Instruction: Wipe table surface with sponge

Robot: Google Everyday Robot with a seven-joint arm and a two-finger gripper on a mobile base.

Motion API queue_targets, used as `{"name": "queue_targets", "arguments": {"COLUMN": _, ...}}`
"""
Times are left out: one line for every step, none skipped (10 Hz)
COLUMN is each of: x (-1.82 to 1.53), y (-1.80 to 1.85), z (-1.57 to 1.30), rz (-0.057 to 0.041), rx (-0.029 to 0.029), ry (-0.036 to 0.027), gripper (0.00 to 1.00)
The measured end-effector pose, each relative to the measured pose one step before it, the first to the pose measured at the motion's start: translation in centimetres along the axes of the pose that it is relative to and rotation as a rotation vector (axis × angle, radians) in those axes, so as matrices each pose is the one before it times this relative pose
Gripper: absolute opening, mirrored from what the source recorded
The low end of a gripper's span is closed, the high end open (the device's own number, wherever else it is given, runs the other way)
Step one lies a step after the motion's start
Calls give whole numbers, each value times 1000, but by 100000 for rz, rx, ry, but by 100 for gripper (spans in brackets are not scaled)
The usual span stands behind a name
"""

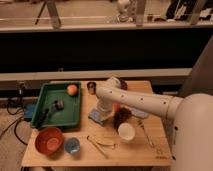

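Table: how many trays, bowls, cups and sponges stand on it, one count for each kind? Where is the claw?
Trays: 1, the green tray
Bowls: 1, the red bowl
Cups: 2, the white cup and the blue glass cup
Sponges: 1, the sponge, with the claw over it
Total: 5
Not counted: the small dark container, kind unclear.

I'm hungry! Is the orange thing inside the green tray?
Inside: orange thing lies by the tray's far wall. End effector is at the sponge.
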Motion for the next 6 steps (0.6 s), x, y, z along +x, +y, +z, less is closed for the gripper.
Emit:
{"name": "queue_targets", "arguments": {"x": -223, "y": -67, "z": -323, "rz": -554, "rx": 123, "ry": 319, "gripper": 75}}
{"name": "queue_targets", "arguments": {"x": -82, "y": 35, "z": -321, "rz": -262, "rx": 142, "ry": 407, "gripper": 80}}
{"name": "queue_targets", "arguments": {"x": -79, "y": -16, "z": -360, "rz": -193, "rx": 378, "ry": 245, "gripper": 80}}
{"name": "queue_targets", "arguments": {"x": -112, "y": 4, "z": -220, "rz": -308, "rx": 170, "ry": 130, "gripper": 80}}
{"name": "queue_targets", "arguments": {"x": -164, "y": -73, "z": -312, "rz": -434, "rx": 376, "ry": 126, "gripper": 80}}
{"name": "queue_targets", "arguments": {"x": -42, "y": -100, "z": -96, "rz": -267, "rx": 97, "ry": -15, "gripper": 80}}
